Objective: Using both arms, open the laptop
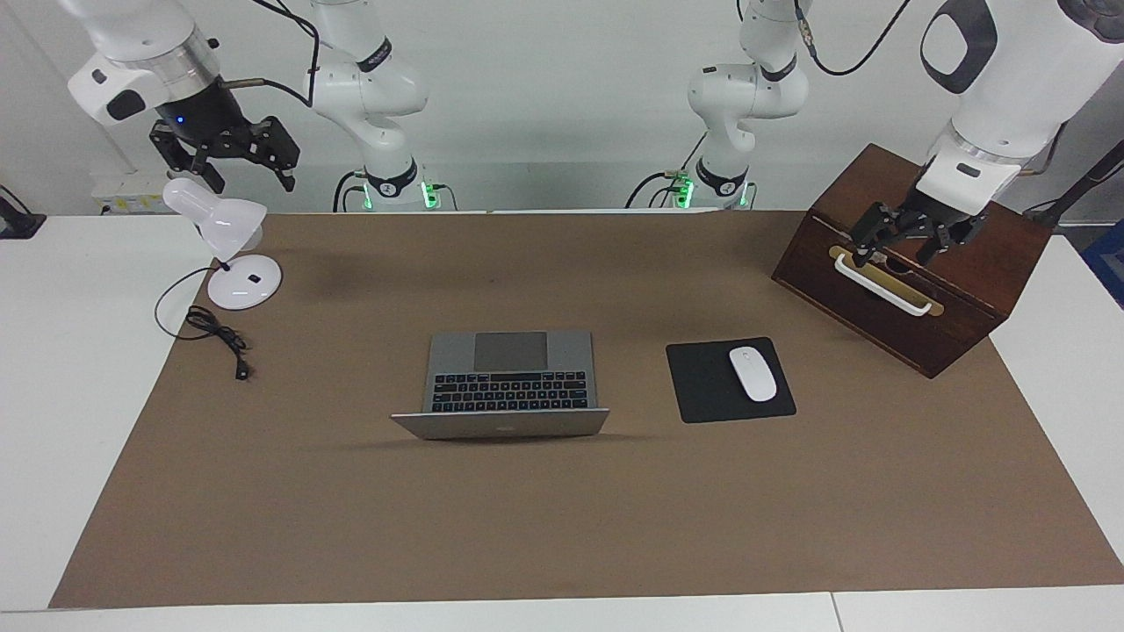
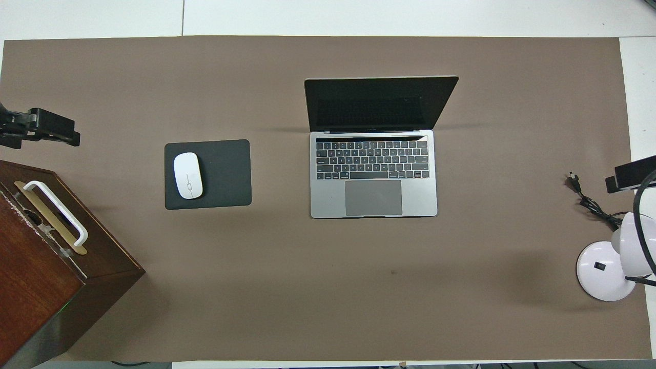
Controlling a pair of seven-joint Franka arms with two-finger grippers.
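Observation:
The silver-grey laptop [image 1: 509,376] [image 2: 373,197] stands open in the middle of the brown mat, its black keyboard and grey trackpad showing and its dark screen tilted up, facing the robots. My left gripper [image 1: 897,248] [image 2: 45,132] hangs open beside the wooden box at the left arm's end of the table, well apart from the laptop. My right gripper [image 1: 251,180] [image 2: 631,175] is held open in the air above the desk lamp at the right arm's end, holding nothing.
A dark wooden box [image 1: 966,290] [image 2: 46,266] with a white handle [image 1: 881,285] stands beside the left gripper. A white mouse [image 1: 752,373] lies on a black mouse pad [image 1: 702,386] beside the laptop. A white desk lamp [image 1: 230,241] and its black cord [image 1: 219,338] sit under the right gripper.

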